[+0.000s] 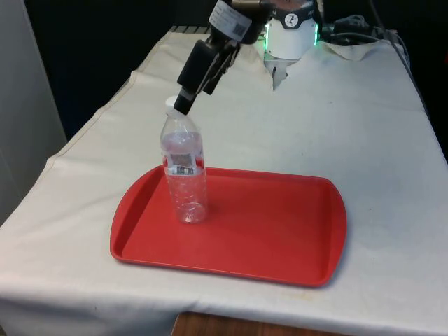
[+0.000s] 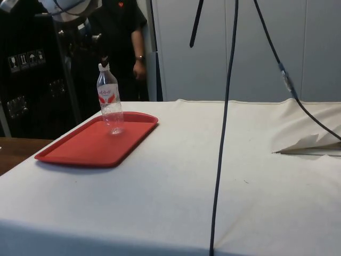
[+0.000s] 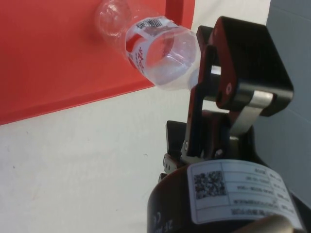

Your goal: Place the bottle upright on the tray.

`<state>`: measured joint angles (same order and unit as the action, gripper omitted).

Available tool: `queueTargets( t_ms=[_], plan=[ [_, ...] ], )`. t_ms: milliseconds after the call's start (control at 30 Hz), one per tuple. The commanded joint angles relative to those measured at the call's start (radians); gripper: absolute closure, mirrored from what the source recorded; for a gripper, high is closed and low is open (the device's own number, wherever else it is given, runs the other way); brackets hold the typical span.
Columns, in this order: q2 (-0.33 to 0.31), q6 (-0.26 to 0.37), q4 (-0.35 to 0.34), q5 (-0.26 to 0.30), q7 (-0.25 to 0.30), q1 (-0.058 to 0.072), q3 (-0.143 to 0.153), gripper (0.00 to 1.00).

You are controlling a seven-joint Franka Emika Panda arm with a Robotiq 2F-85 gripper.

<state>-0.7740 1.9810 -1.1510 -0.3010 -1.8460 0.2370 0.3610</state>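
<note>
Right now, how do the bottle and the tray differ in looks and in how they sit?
The bottle is clear, see-through plastic with a red and white label; the tray is solid red. The bottle stands tall and upright; the tray lies flat and low on the white cloth. The bottle is narrow and rests on the tray; the tray is wide. The hand is at the bottle's cap, not the tray.
</note>
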Motion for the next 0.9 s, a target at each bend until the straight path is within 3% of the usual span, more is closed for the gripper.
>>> queueTargets(
  t_ms=[0,233,500,533,867],
  plan=[
    [0.013,0.01,-0.008,0.011,0.002,-0.005,-0.006,0.0],
    [0.023,-0.009,-0.003,0.001,0.0,-0.001,0.0,0.0],
    [0.076,-0.022,-0.02,0.007,0.001,-0.002,-0.005,0.0],
    [0.057,-0.034,-0.005,0.001,0.0,-0.001,-0.001,0.0],
    [0.122,-0.035,-0.049,-0.004,-0.004,0.004,-0.008,0.0]
  ],
)
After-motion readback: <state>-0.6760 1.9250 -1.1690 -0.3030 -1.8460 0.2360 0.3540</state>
